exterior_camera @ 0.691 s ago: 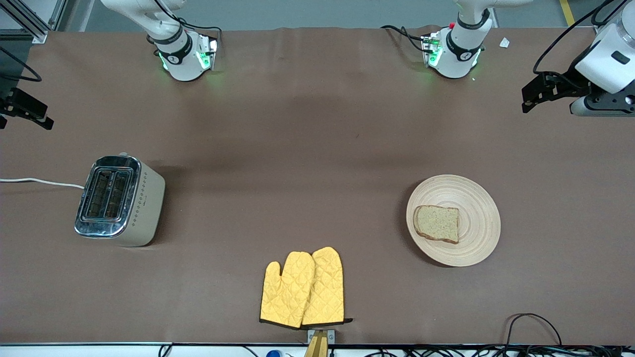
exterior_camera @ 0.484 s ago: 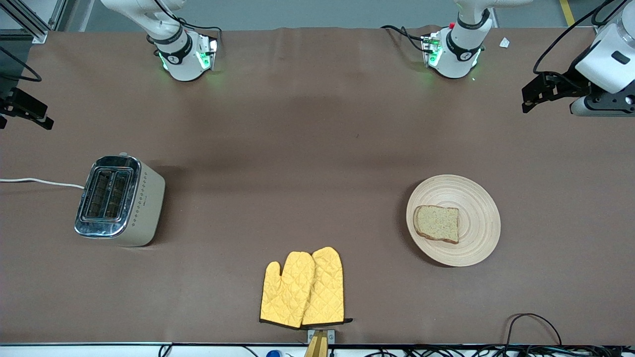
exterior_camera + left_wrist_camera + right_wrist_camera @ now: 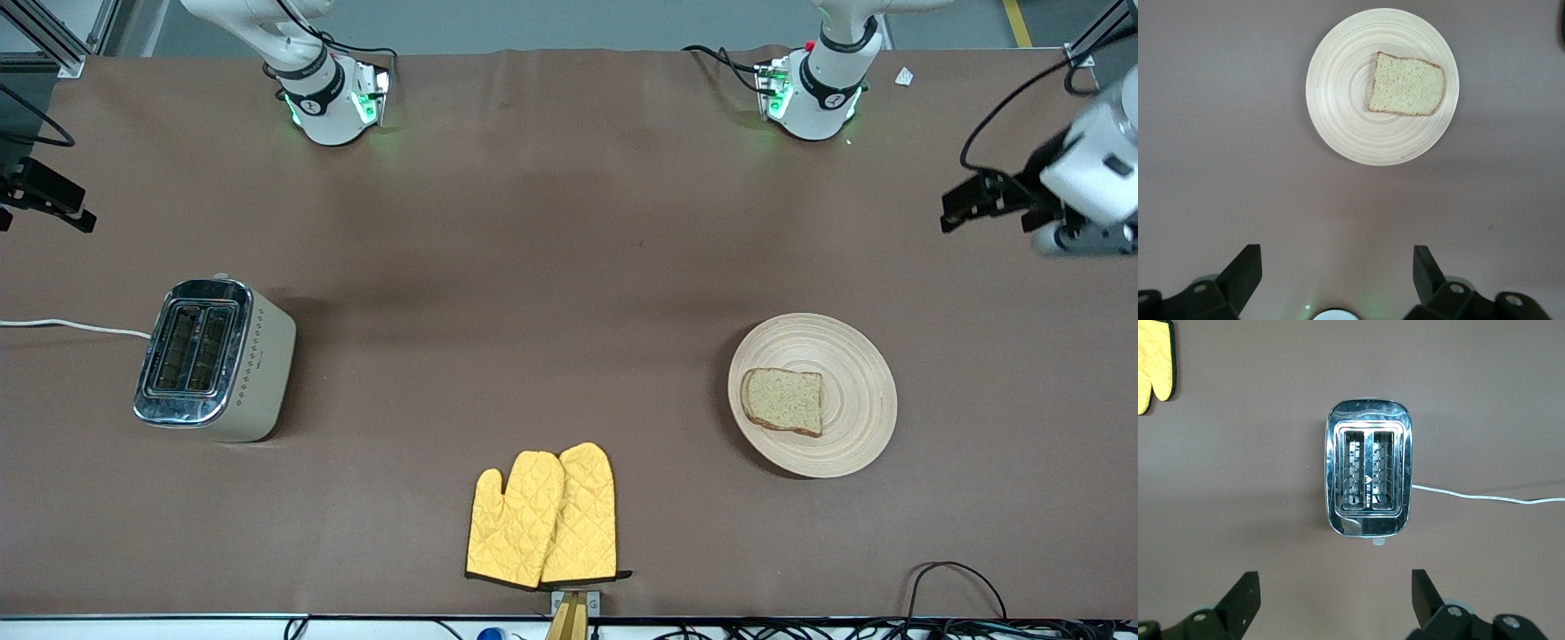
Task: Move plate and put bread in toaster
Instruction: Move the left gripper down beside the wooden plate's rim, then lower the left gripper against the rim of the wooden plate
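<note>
1. The fingers (image 3: pixel 1245 273) of the left gripper (image 3: pixel 1336 270) are standing wide apart, holding nothing, up in the air over the bare table (image 3: pixel 569 267) at the left arm's end.
2. The plate (image 3: pixel 1338 100) is lying well apart from those fingers, with the bread (image 3: pixel 1407 85) resting flat on it.
3. The right gripper (image 3: pixel 1336 593) is spreading its fingers (image 3: pixel 1241 600) too (nothing between them), and the toaster (image 3: pixel 1368 477) is standing near them, both slots showing.
4. Two yellow oven mitts (image 3: pixel 542 520) are lying nearest the front camera.

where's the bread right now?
The bread lies flat on the plate, toward the left arm's end of the table, well apart from the toaster at the right arm's end; the front view shows neither pincer near it.
</note>
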